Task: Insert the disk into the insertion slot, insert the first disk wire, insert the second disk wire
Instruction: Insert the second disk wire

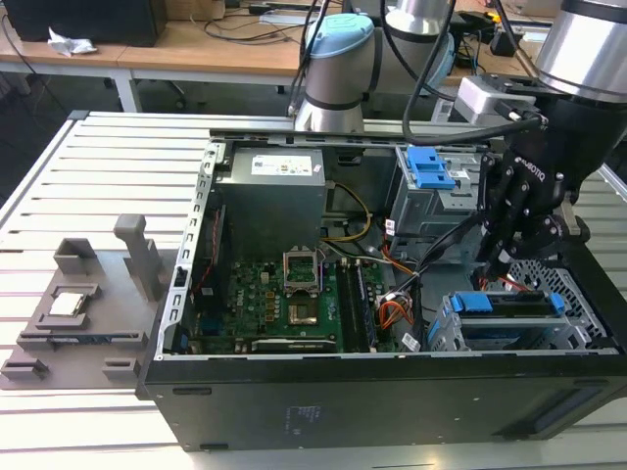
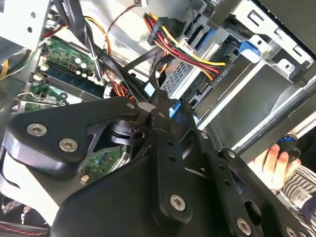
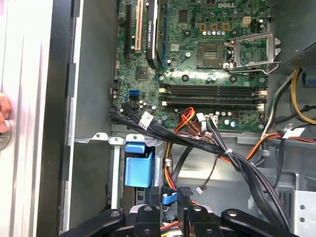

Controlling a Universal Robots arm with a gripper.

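The disk (image 1: 509, 315) lies in the insertion slot (image 1: 588, 338), the low perforated cage at the exterior view's right front, with its blue carrier showing on top. My black gripper (image 1: 498, 266) hangs just behind the disk, among the cables. In both wrist views its fingers are part open, with a small patch of blue showing between them, so the gripper (image 2: 160, 106) (image 3: 168, 210) is not shut. A black plug (image 2: 218, 74) on red and yellow wires lies near the disk's rear edge; whether it is seated I cannot tell.
The taller grey cage with a blue latch (image 1: 431, 168) stands behind the slot. The motherboard (image 1: 284, 294) and loose cable bundles (image 3: 207, 143) lie toward the exterior view's left of my gripper. A person's hand (image 2: 271, 159) rests at the case edge. A grey fixture (image 1: 78, 304) sits outside the case.
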